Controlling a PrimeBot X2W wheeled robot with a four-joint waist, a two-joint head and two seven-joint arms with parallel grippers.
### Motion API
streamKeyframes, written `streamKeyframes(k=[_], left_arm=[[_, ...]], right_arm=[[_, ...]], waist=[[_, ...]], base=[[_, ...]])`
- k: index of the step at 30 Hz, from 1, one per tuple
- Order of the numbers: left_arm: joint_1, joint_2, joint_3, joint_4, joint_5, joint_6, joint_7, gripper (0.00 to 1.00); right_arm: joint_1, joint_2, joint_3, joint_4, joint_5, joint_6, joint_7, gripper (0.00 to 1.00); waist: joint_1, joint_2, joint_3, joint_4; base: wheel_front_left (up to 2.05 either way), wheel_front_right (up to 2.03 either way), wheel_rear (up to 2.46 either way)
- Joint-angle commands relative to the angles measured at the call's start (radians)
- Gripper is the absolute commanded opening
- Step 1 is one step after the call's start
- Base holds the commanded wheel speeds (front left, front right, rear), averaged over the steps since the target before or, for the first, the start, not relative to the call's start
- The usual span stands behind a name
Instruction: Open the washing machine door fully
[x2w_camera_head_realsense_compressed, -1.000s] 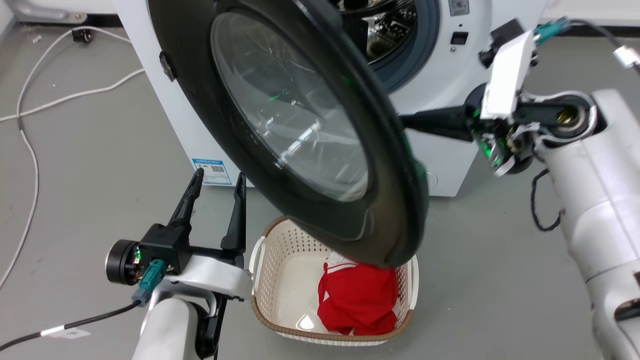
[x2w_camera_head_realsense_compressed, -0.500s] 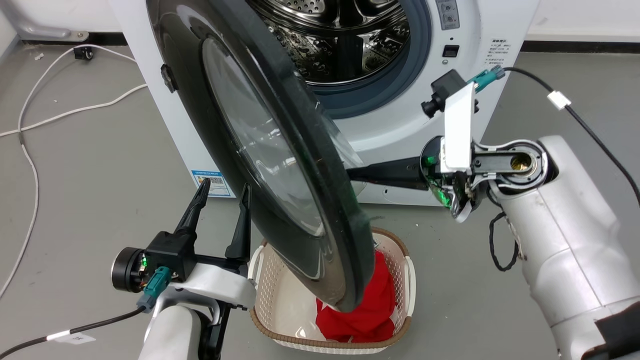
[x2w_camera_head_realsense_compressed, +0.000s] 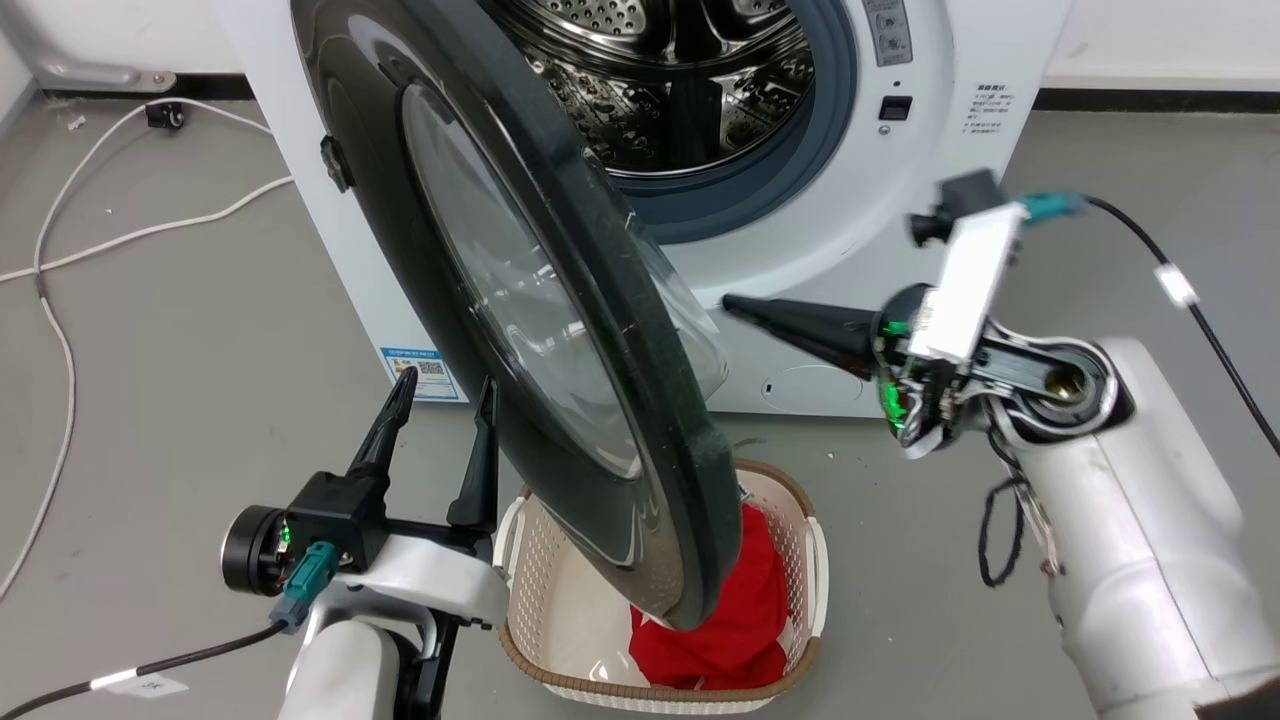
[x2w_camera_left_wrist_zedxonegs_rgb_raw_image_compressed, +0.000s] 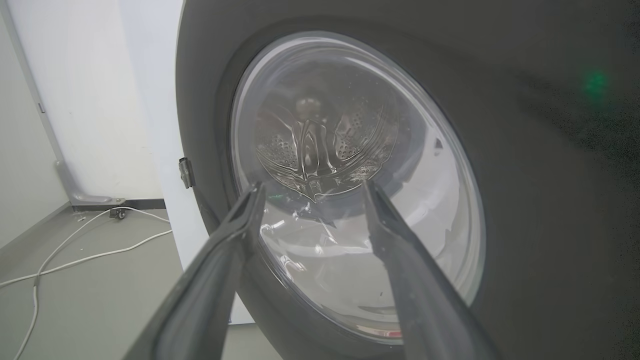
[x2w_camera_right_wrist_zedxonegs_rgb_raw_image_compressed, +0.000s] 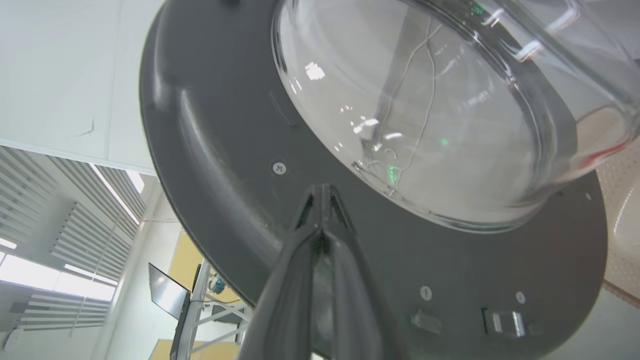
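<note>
Right of the half-open washing machine door (x2w_camera_head_realsense_compressed: 520, 320), the right gripper (x2w_camera_head_realsense_compressed: 738, 304) points at it, jaws clenched empty; left gripper (x2w_camera_head_realsense_compressed: 442, 400) jaws released.

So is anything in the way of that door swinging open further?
Possibly. The left tool sits open close to the door's outer face, on the side it swings toward, so it looks to be in the path. The basket lies under the door's lower edge; whether they clear, I cannot tell.
</note>
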Motion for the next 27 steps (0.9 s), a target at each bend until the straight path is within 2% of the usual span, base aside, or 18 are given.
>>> streamKeyframes(k=[1, 8, 15, 16, 17, 18, 22, 24, 27], left_arm=[[0.016, -0.001, 0.003, 0.000, -0.004, 0.001, -0.003, 1.00], [0.048, -0.001, 0.019, -0.002, -0.002, 0.008, -0.003, 1.00], [0.081, -0.001, 0.040, -0.004, -0.002, 0.010, -0.003, 1.00], [0.082, -0.001, 0.044, -0.004, -0.003, 0.012, -0.003, 1.00], [0.083, -0.001, 0.047, -0.005, -0.004, 0.013, -0.003, 1.00], [0.085, -0.001, 0.051, -0.008, -0.006, 0.015, -0.003, 1.00], [0.096, -0.001, 0.061, -0.011, -0.009, 0.018, -0.003, 1.00], [0.098, -0.001, 0.066, -0.013, -0.009, 0.018, -0.003, 1.00], [0.101, -0.001, 0.073, -0.016, -0.007, 0.019, -0.003, 1.00]], right_arm=[[0.028, 0.000, -0.013, -0.008, 0.009, 0.000, -0.022, 0.00], [0.191, 0.001, -0.170, -0.063, 0.047, 0.000, -0.267, 0.00], [0.382, 0.006, -0.283, -0.131, 0.117, 0.000, -0.393, 0.00], [0.408, 0.008, -0.293, -0.145, 0.122, 0.000, -0.413, 0.29], [0.430, 0.010, -0.302, -0.158, 0.129, 0.000, -0.436, 0.49], [0.451, 0.010, -0.307, -0.176, 0.129, 0.000, -0.459, 0.99], [0.532, 0.011, -0.305, -0.265, 0.065, 0.000, -0.597, 1.00], [0.567, 0.011, -0.293, -0.310, -0.022, 0.000, -0.705, 1.00], [0.608, -0.004, -0.263, -0.356, -0.216, 0.000, -0.883, 1.00]], waist=[[0.0001, 0.0000, -0.003, -0.001], [0.0001, 0.0000, -0.033, -0.019], [0.0001, 0.0000, -0.052, -0.040], [0.0001, 0.0000, -0.053, -0.043], [0.0001, 0.0000, -0.054, -0.045], [0.0001, 0.0000, -0.054, -0.047], [0.0001, 0.0000, -0.059, -0.049], [0.0001, 0.0000, -0.059, -0.051], [0.0001, 0.0000, -0.060, -0.055]], base=[[0.00, 0.00, 0.00], [0.00, 0.00, 0.00], [0.00, 0.00, 0.00], [0.00, 0.00, 0.00], [0.00, 0.00, 0.00], [0.00, 0.00, 0.00], [0.00, 0.00, 0.00], [0.00, 0.00, 0.00], [0.00, 0.00, 0.00]])
